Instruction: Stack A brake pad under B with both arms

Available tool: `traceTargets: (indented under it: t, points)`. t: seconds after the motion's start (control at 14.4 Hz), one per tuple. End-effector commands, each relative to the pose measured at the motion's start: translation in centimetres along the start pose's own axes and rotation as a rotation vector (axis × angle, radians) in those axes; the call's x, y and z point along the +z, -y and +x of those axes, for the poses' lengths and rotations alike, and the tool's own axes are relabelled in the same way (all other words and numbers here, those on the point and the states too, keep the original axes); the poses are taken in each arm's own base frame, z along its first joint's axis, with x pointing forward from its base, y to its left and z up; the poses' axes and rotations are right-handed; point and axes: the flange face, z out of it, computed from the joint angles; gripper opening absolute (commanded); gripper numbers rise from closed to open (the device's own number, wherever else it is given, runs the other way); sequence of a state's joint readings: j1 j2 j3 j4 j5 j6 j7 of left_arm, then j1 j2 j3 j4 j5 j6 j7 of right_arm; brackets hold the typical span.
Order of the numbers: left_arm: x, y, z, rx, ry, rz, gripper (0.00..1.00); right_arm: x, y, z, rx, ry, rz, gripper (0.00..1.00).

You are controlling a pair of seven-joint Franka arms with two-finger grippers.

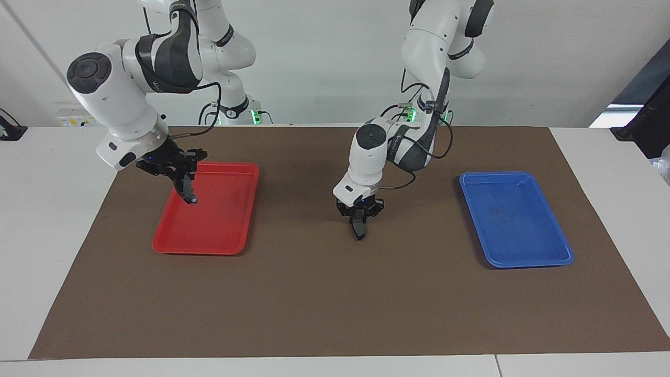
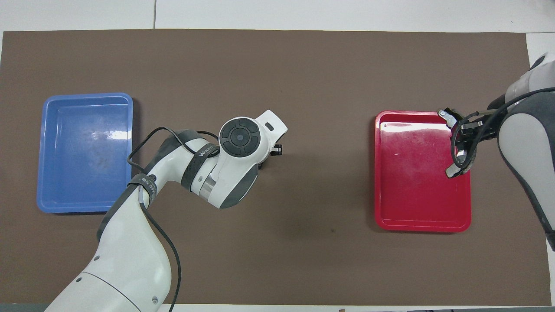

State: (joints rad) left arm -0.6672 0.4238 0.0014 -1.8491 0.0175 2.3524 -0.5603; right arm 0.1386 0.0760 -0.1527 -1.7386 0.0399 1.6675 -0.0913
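the left gripper [image 1: 359,230] is low over the middle of the brown mat [image 1: 324,303] and squeezes a small dark thing, maybe the a brake pad, to set it down first, while the right gripper [image 1: 189,192] hangs over the red tray [image 1: 172,245], fingers partly open, most likely holding something too, maybe b.

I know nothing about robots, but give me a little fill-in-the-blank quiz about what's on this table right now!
1. The tray beneath the right gripper is ___ in colour.
2. The other tray, toward the left arm's end of the table, is ___ in colour.
3. The left gripper points down at the mat, which is ___ in colour, between the two trays.

Missing words: red; blue; brown.
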Motion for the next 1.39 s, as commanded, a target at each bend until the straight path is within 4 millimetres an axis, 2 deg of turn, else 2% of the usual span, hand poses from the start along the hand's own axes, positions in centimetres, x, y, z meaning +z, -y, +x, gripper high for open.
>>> traceTargets:
  t: [0.0, 0.07, 0.14, 0.28, 0.42, 0.55, 0.76, 1.04, 1.11, 1.18, 1.25, 1.32]
  points:
    - [-0.2, 0.0, 0.0, -0.005, -0.025, 0.01, 0.93, 0.0, 0.0, -0.1, -0.008, -0.019, 0.006, 0.05]
    - [-0.4, 0.6, 0.5, -0.02, -0.027, 0.005, 1.0, 0.0, 0.0, -0.1, -0.008, -0.02, 0.006, 0.05]
    - [-1.1, 1.3, 0.8, -0.03, -0.028, 0.007, 1.0, 0.0, 0.1, -0.1, -0.009, -0.025, 0.006, 0.05]
    - [-3.6, 4.0, 2.1, -0.065, -0.038, 0.006, 1.0, -0.1, 0.8, 0.4, -0.021, -0.041, 0.005, 0.05]
    - [-6.7, 7.6, 3.0, -0.101, -0.018, 0.025, 1.0, 0.1, 6.5, 1.2, -0.051, -0.066, 0.003, 0.05]
    - [-9.5, 12.1, 3.8, -0.113, 0.007, 0.044, 1.0, -0.2, 12.6, 2.5, -0.018, -0.089, -0.005, 0.05]
    - [-13.3, 19.2, 4.6, -0.082, 0.035, 0.059, 1.0, 1.9, 23.8, 5.3, 0.085, -0.119, -0.009, 0.03]
    - [-17.9, 27.8, 4.5, -0.011, 0.051, 0.063, 1.0, 9.7, 36.1, 8.5, 0.148, -0.154, 0.041, 0.03]
    - [-19.0, 29.7, 4.4, -0.002, 0.043, 0.063, 1.0, 11.8, 38.2, 8.9, 0.147, -0.164, 0.041, 0.03]
    - [-20.3, 31.8, 4.3, -0.005, 0.026, 0.063, 1.0, 13.1, 38.8, 9.4, 0.14, -0.187, 0.049, 0.03]
    - [-21.5, 33.9, 4.2, -0.024, 0.014, 0.061, 1.0, 13.4, 39.0, 9.7, 0.14, -0.215, 0.068, 0.03]
    - [-22.8, 35.3, 4.2, -0.044, 0.019, 0.06, 1.0, 14.5, 39.3, 9.4, 0.134, -0.21, 0.065, 0.03]
